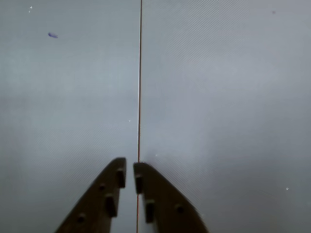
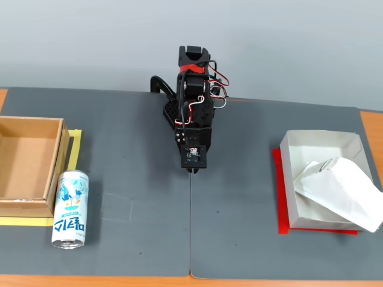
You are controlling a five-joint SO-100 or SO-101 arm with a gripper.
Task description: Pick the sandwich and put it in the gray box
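Observation:
The sandwich [image 2: 341,190], a long flat white wedge package with a small grey label, lies in the gray box [image 2: 317,142] at the right of the fixed view, its wide end hanging over the box's near right corner. My gripper [image 2: 191,171] hangs folded at the middle of the mat, well left of the box. In the wrist view the gripper [image 1: 129,167] points down at bare grey mat, its two dark fingers nearly touching with nothing between them.
A brown cardboard box [image 2: 27,165] stands at the left edge on yellow tape. A blue-and-white drink can [image 2: 70,208] lies beside it. A red sheet [image 2: 282,206] sticks out under the gray box. A seam [image 1: 139,82] splits the mat.

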